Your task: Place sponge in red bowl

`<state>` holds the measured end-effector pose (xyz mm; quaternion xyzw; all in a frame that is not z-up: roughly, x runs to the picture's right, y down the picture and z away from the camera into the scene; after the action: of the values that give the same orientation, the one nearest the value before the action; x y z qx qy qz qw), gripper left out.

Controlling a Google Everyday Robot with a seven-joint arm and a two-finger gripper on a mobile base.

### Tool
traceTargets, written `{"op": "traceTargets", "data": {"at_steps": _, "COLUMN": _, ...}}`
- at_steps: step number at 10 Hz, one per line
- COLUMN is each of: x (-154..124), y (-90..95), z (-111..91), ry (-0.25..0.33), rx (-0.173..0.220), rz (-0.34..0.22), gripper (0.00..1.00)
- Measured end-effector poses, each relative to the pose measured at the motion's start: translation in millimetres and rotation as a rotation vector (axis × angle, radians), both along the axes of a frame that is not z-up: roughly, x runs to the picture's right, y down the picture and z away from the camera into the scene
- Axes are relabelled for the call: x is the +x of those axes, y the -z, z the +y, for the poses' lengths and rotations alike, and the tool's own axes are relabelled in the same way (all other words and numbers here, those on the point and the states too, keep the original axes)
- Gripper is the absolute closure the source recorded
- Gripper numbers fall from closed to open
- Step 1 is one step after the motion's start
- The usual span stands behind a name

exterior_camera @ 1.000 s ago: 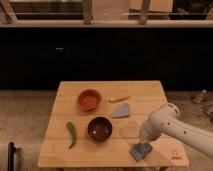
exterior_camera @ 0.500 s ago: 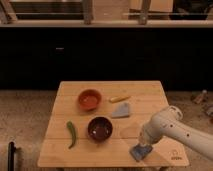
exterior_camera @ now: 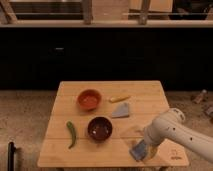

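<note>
The sponge (exterior_camera: pixel 138 151), a small blue-grey block, lies near the front right edge of the wooden table (exterior_camera: pixel 60 145). My gripper (exterior_camera: pixel 144 148) comes down from the white arm (exterior_camera: pixel 175 131) at the right and hovers open just above the sponge, hiding part of it. The red bowl (exterior_camera: pixel 89 99), orange-red inside, stands at the back left of the table, far from the gripper.
A dark maroon bowl (exterior_camera: pixel 100 128) stands in the middle front. A green chilli (exterior_camera: pixel 71 133) lies to its left. A pale grey wedge (exterior_camera: pixel 121 110) and a small yellowish piece (exterior_camera: pixel 119 98) lie right of the red bowl. A dark counter runs behind the table.
The arm has shifted slightly sideways over the sponge. The sponge stays at the same spot on the table.
</note>
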<state>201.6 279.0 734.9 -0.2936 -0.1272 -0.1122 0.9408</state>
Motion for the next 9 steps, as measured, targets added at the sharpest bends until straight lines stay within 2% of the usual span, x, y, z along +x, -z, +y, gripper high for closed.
{"op": "traceTargets", "data": {"at_steps": 2, "x": -3.8, "y": 0.3, "z": 6.7, "ry": 0.091, "rx": 0.019, "rz": -0.050, "gripper": 0.20}}
{"op": "traceTargets", "data": {"at_steps": 6, "x": -10.1, "y": -4.0, "z": 15.6, "ry": 0.213, "rx": 0.055, "rz": -0.117, "gripper": 0.20}}
{"op": "traceTargets", "data": {"at_steps": 8, "x": -8.5, "y": -8.2, "z": 19.7, "ry": 0.233, "rx": 0.053, "rz": -0.120, "gripper": 0.20}}
{"op": "traceTargets", "data": {"at_steps": 9, "x": -8.6, "y": -21.4, "z": 29.2, "ry": 0.268, "rx": 0.031, "rz": -0.121, "gripper": 0.20}}
